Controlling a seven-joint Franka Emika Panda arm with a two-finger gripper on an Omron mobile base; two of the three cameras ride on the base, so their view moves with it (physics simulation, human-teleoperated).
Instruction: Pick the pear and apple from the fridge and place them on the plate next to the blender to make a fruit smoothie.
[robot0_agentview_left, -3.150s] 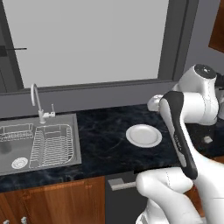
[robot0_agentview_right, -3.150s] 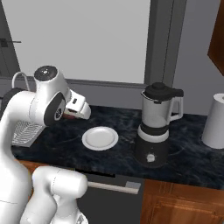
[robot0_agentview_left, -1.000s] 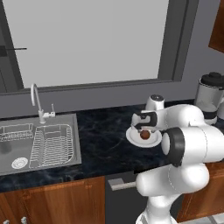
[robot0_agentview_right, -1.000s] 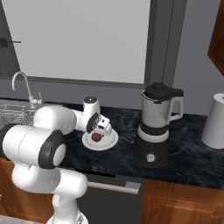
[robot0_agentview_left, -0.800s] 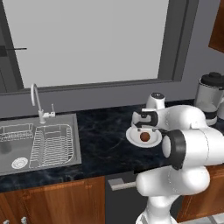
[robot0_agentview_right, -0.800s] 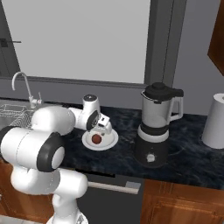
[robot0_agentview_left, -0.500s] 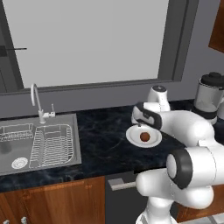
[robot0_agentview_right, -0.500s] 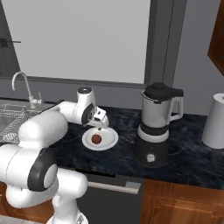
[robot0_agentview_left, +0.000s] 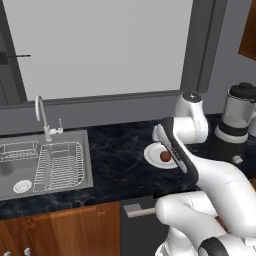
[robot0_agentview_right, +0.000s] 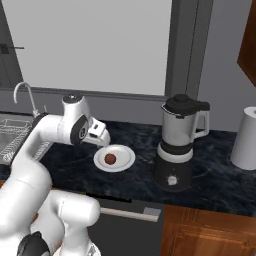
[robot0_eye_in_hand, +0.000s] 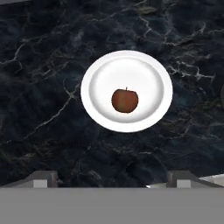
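Apple (robot0_eye_in_hand: 125, 100) is sitting at centre of plate (robot0_eye_in_hand: 98, 74), blender (robot0_agentview_right: 178, 147) at plate's 3 o'clock on the table (robot0_eye_in_hand: 39, 65). Gripper (robot0_agentview_right: 101, 138) is hovering above, spread wide, carrying nothing. Apple done; pear is awaiting fetching from fridge.

The robot is a chunky glossy white arm (robot0_agentview_right: 35, 150) with rounded bulbous links, dark grey bands and round caps at the joints, and a small boxy white hand (robot0_agentview_right: 98, 133).
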